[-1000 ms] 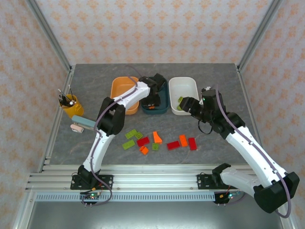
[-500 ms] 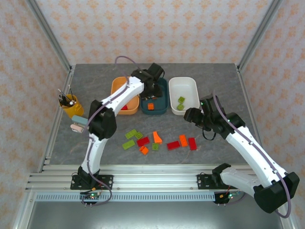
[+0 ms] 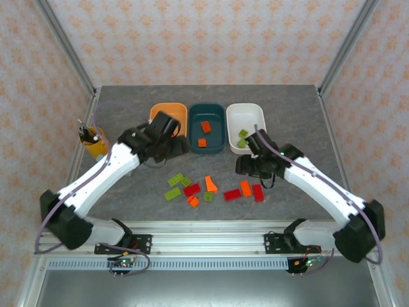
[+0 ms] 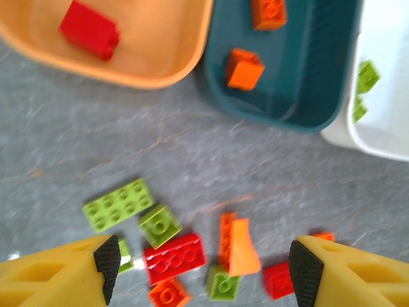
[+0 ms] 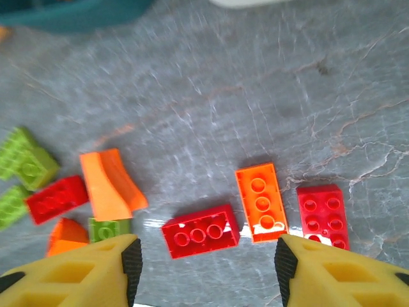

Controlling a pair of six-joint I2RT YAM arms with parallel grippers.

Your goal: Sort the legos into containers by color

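Hovering with left gripper (image 4: 204,275) spread apart and empty over loose legos (image 4: 174,257) on the counter (image 4: 77,147). Beyond its fingertips: orange tub (image 4: 160,70) with a red brick (image 4: 89,30), teal tub (image 4: 319,96) with two orange bricks (image 4: 245,69), white tub (image 4: 383,137) with green bricks (image 4: 367,75). Right gripper (image 5: 204,268) likewise apart, empty; just ahead of it, a red lego (image 5: 200,231).

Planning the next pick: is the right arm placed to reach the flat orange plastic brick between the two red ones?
Probably yes: the right gripper hangs open near the orange brick, nothing covers it, though red bricks crowd its sides.
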